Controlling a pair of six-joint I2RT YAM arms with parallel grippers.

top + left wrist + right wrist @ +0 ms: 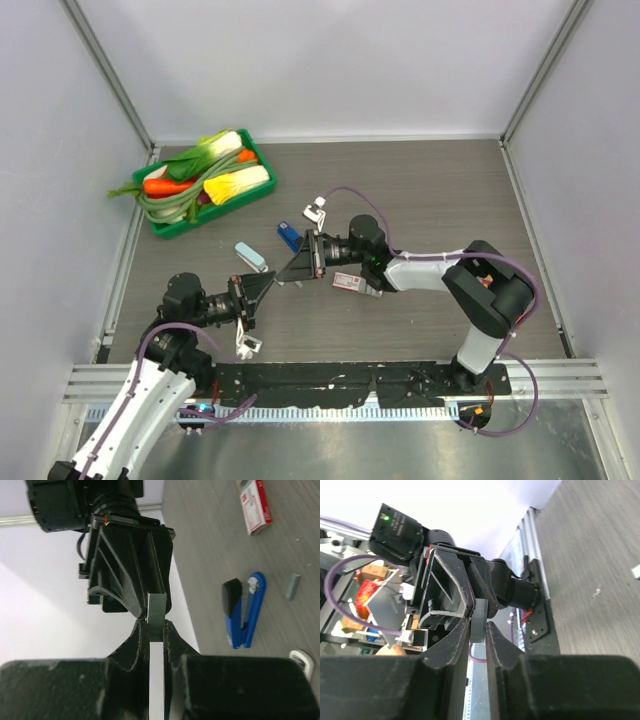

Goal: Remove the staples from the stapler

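Note:
The staples are a short silvery-grey strip (156,611), held in the air between my two grippers, which meet tip to tip over the table's middle. My left gripper (271,276) is shut on one end of the strip in the left wrist view (156,628). My right gripper (299,271) is opening at the other end (478,630), where the strip (477,621) stands between its fingers. The blue stapler (288,237) lies on the table just behind the grippers, and it also shows in the left wrist view (244,611).
A light-blue stapler (251,256) lies left of the blue one. A flat red, white and grey packet (347,281) lies under the right arm and shows in the left wrist view (257,505). A green tray (160,226) of vegetables stands at the back left.

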